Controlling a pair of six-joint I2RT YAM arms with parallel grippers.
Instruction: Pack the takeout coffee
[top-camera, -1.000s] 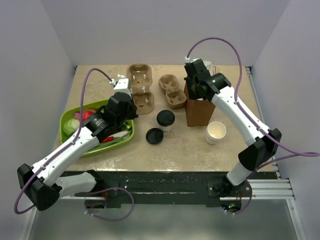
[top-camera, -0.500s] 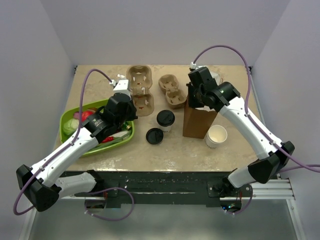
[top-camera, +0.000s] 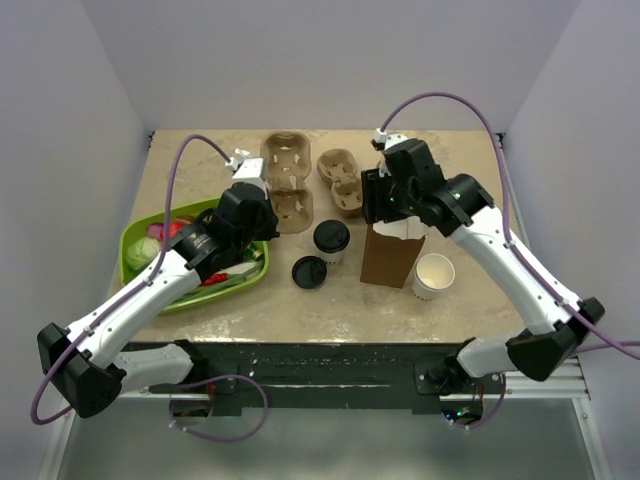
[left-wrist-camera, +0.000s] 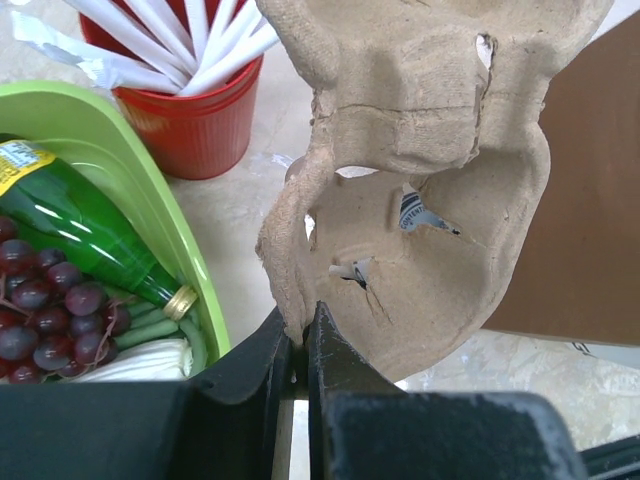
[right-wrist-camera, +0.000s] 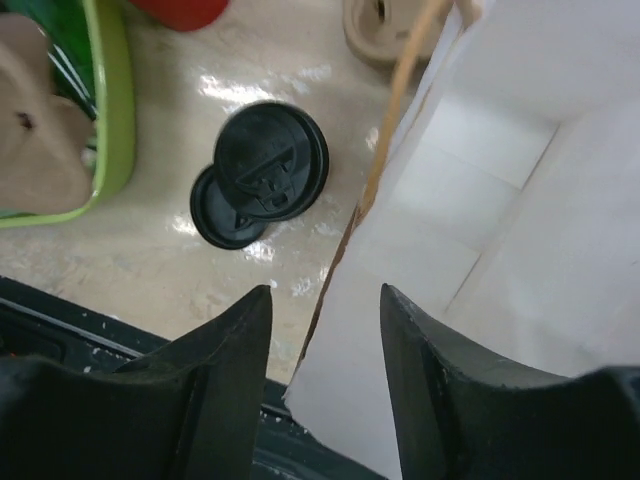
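Note:
The takeout coffee (top-camera: 331, 240), a white cup with a black sip lid (right-wrist-camera: 272, 160), stands mid-table. The loose black lid (top-camera: 309, 272) touches its near-left side. Just right of it stands the brown paper bag (top-camera: 390, 255), mouth open and white inside (right-wrist-camera: 480, 230). My right gripper (top-camera: 380, 205) (right-wrist-camera: 325, 291) is open at the bag's top, its jaws astride the left wall without pinching it. My left gripper (top-camera: 266, 212) (left-wrist-camera: 300, 335) is shut on the rim of a cardboard cup carrier (top-camera: 288, 208) (left-wrist-camera: 430, 200).
A lidless white cup (top-camera: 433, 275) sits right of the bag. A second cardboard carrier (top-camera: 343, 182) lies behind the coffee. The green tray (top-camera: 140, 232) at left holds a green bottle (left-wrist-camera: 80, 230) and grapes (left-wrist-camera: 50, 310). A red cup of white cutlery (left-wrist-camera: 200, 110) stands beyond it.
My right arm has carried the bag nearer and leftwards toward the coffee. Its jaws have opened off the bag's wall. The left arm has barely moved.

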